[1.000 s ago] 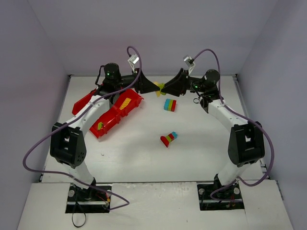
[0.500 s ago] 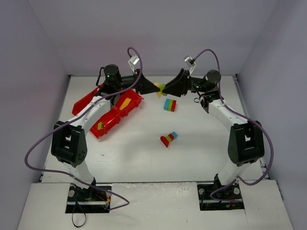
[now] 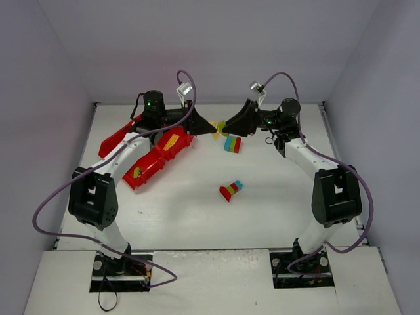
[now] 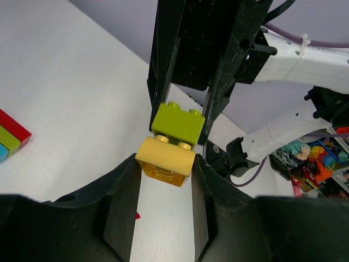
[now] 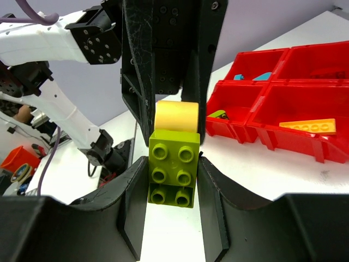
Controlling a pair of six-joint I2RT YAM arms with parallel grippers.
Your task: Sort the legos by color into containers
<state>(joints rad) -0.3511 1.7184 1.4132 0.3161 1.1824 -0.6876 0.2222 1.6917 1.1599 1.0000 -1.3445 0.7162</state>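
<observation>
the left gripper (image 4: 165,165) is clamping a yellow brick (image 4: 165,157) and the right gripper (image 5: 172,164) is clamping a lime green brick (image 5: 172,176), both up in the air over the far middle of the table (image 3: 282,197). the two bricks are touching, and i think they are being separated. yellow, teal and green pieces are lying in separate compartments of the red tray (image 5: 262,117). one multicolour stack (image 3: 232,144) near the grippers and another stack (image 3: 230,189) nearer the bases are waiting, so much sorting is remaining.
</observation>
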